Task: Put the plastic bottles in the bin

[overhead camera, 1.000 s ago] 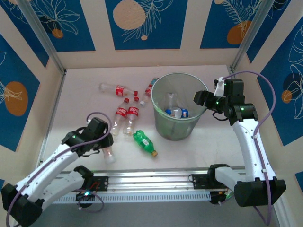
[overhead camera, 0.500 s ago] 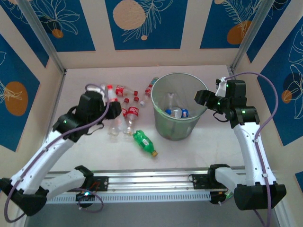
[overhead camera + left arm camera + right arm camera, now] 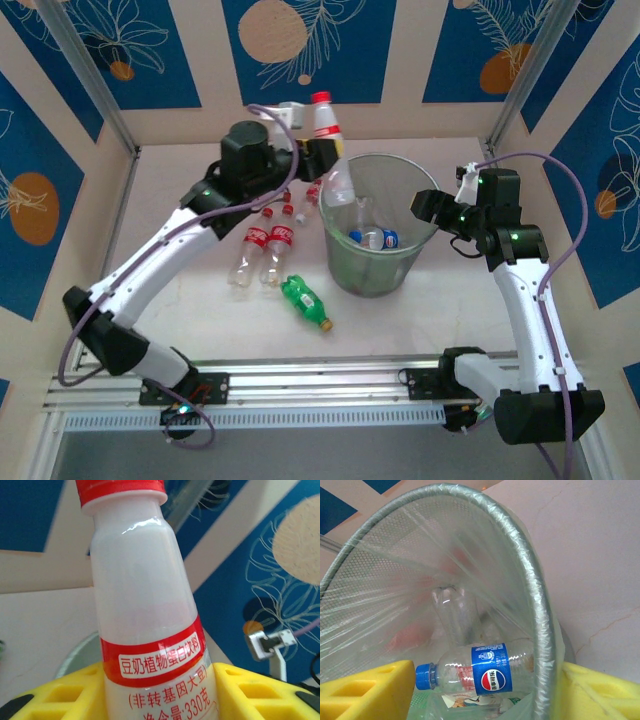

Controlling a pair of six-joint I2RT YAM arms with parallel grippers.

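Left gripper: pads closed snug on the middle of a white bottle. Red cap up, roughly upright, about half the bottle sticking above the grip. In the top view it's held high by the far-left rim of the bin; can't tell if it's fully over the mouth.

Risks:
- Let go here and it could clip the rim and bounce onto the table.
- Slick plastic and a grip around the middle, so it could swing or slip when tipped.
- Right gripper is part open, straddling the bin's right rim, one pad inside, one outside, not clamped from what I see. A bump there could shove or tip the light bin.

Inside the bin: blue-labelled bottle, with a clear one behind it. On the table left of the bin: two red-labelled bottles side by side, a green bottle nearer the front, and more red caps by the left arm. Nothing blocks the bin mouth.
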